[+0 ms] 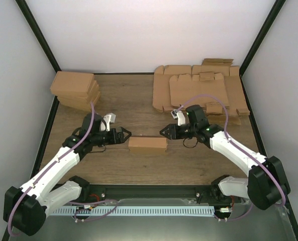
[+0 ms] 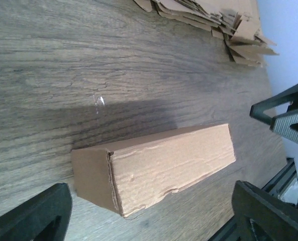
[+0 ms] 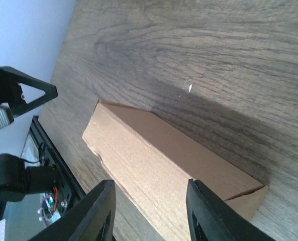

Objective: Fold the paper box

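Observation:
The paper box (image 1: pixel 147 144) lies folded into a long closed brown block on the wooden table, between the two arms. My left gripper (image 1: pixel 126 135) is just off its left end, open wide, with nothing between the fingers (image 2: pixel 33 216). In the left wrist view the paper box (image 2: pixel 159 165) shows its end flap and a slightly dented long face. My right gripper (image 1: pixel 163 132) is at the right end, open; in the right wrist view its fingers (image 3: pixel 96 211) stand apart above the table without gripping the paper box (image 3: pixel 159 170).
A stack of finished brown boxes (image 1: pixel 76 90) sits at the back left. A pile of flat cardboard sheets (image 1: pixel 201 90) covers the back right. White walls with black frame posts enclose the table; a metal rail runs along the near edge.

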Available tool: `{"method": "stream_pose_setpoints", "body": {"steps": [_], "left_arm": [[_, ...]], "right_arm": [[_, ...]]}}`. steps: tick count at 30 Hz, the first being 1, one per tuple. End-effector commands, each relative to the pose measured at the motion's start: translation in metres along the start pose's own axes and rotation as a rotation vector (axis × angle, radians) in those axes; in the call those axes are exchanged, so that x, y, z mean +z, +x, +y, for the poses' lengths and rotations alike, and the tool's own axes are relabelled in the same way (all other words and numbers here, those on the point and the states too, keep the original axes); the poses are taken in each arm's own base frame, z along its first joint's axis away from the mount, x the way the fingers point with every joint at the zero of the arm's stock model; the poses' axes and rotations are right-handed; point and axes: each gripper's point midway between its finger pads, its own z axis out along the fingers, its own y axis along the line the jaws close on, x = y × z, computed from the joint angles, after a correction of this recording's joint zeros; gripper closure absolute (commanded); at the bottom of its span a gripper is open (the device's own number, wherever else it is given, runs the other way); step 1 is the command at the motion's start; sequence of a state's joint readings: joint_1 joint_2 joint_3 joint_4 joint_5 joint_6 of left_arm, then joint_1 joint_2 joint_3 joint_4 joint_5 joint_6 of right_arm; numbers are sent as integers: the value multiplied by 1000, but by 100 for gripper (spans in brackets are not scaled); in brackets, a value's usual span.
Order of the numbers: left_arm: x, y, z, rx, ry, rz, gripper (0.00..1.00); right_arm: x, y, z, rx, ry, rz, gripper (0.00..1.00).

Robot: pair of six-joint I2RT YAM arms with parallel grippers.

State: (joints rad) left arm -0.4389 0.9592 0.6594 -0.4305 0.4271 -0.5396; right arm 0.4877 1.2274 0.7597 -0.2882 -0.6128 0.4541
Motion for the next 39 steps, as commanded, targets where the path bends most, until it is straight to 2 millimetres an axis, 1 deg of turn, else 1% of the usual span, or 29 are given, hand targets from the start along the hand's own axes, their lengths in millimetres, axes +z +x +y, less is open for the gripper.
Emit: {"method": "stream_pose_setpoints", "body": {"steps": [1, 2, 3, 4, 8, 9, 19, 23, 25, 27, 31, 33, 34, 36, 37, 38, 39], "left_arm": [[-5, -7, -2, 29, -19, -25, 3], [-5, -6, 0, 27, -28, -25, 0], [-5, -6, 2, 25, -37, -26, 0], [-6, -6, 3, 25, -43, -29, 0], [-6, -6, 7, 22, -64, -33, 0], [-5, -5, 7, 20, -65, -30, 0], [-3, -4, 6, 44, -56, -33, 0], [-6, -9, 0, 100, -66, -71, 0], [-8, -14, -8, 160, -75, -95, 0], [-10, -16, -20, 246, -85, -115, 0], [-12, -16, -49, 487, -93, -139, 0], [-9, -6, -61, 661, -80, -108, 0], [-5, 3, -70, 775, -42, -70, 0], [2, 31, -81, 1019, 54, 39, 0], [6, 43, -83, 1127, 79, 89, 0], [11, 51, -81, 1198, 85, 139, 0], [16, 55, -78, 1249, 78, 177, 0]], "right_arm": [[-8, -16, 9, -39, 16, -46, 52], [-8, -16, 8, -37, 19, -47, 44], [-8, -16, 8, -36, 22, -47, 34], [-8, -16, 7, -36, 24, -48, 27], [-7, -15, 4, -27, 35, -46, 2], [-7, -14, 3, -25, 37, -45, 0], [-8, -14, 1, -22, 49, -48, 0], [-8, -13, 0, -19, 55, -47, 0], [-9, -13, -1, -16, 60, -48, 0], [-10, -14, -2, -13, 75, -51, 0], [-14, -16, -6, -11, 121, -44, 0], [-15, -16, -5, -18, 123, -40, 0], [-16, -16, -5, -22, 123, -39, 0], [-18, -16, -3, -28, 123, -45, 0], [-19, -17, -2, -31, 120, -49, 0], [-20, -17, -1, -32, 119, -51, 0], [-21, -19, 1, -36, 115, -57, 0]]}}
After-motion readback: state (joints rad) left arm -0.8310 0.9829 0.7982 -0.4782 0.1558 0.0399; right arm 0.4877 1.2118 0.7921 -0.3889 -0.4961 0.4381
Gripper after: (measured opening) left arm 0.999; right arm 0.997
